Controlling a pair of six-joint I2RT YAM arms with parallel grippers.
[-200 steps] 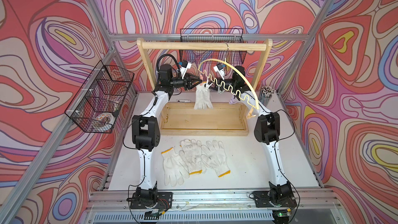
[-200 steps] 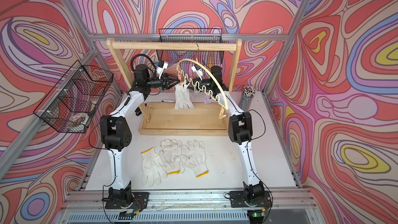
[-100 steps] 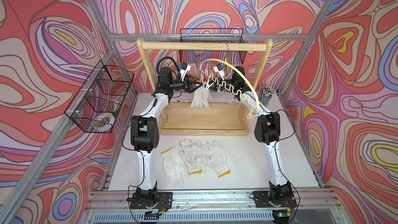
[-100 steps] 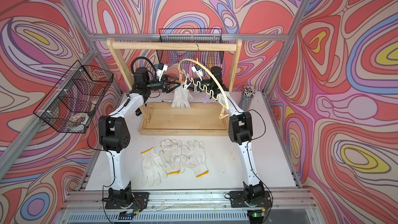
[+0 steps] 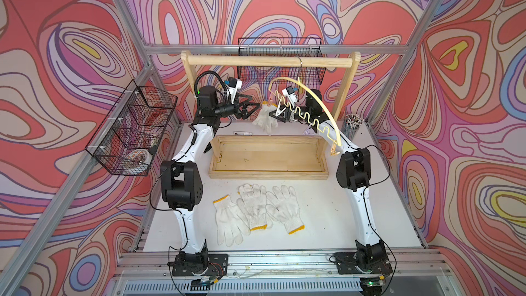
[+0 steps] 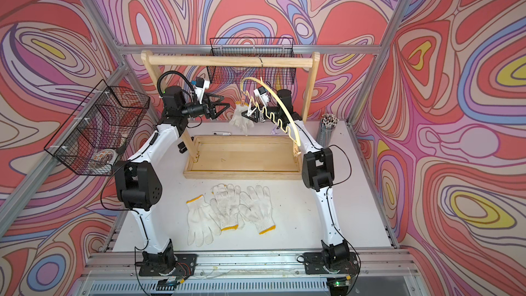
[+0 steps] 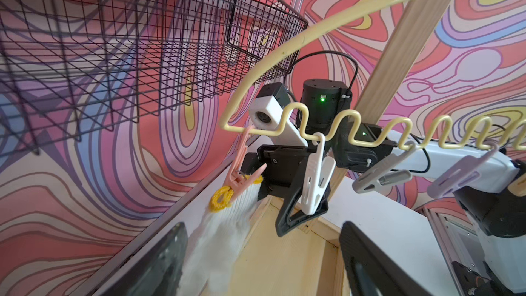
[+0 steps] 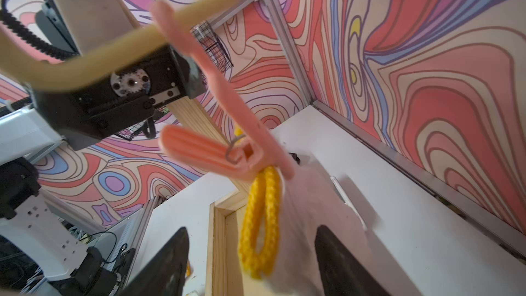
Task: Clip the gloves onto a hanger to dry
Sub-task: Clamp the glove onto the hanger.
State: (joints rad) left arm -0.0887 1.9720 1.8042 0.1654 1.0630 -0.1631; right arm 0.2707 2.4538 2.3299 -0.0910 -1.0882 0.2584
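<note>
Nearest, three gloves [image 5: 256, 212] lie loose on the table [image 5: 327, 209]. Farther back, one glove [image 5: 265, 121] hangs by a pink clip [image 7: 242, 163] on the hanger [image 5: 310, 95], with the left claw [image 5: 252, 108] and right claw [image 5: 278, 115] spread apart beside it, gripping nothing. Best to draw both away level, I judge, lest a jaw snag the knit.

2 white robot arms with black joints rise from black bases set side by side. The left arm [image 5: 196, 143] bends at a bulky elbow and leans inward, its forearm climbing to a black wrist held level. The left gripper [image 5: 255, 101] points sideways toward its partner, jaws spread wide. The right arm [image 5: 361, 214] mirrors that pose (elbow low and outward, wrist high). The right gripper [image 5: 273, 115] faces the left one, near but not touching. In the right wrist view its 2 black fingers [image 8: 170, 254] stand well apart.
</note>
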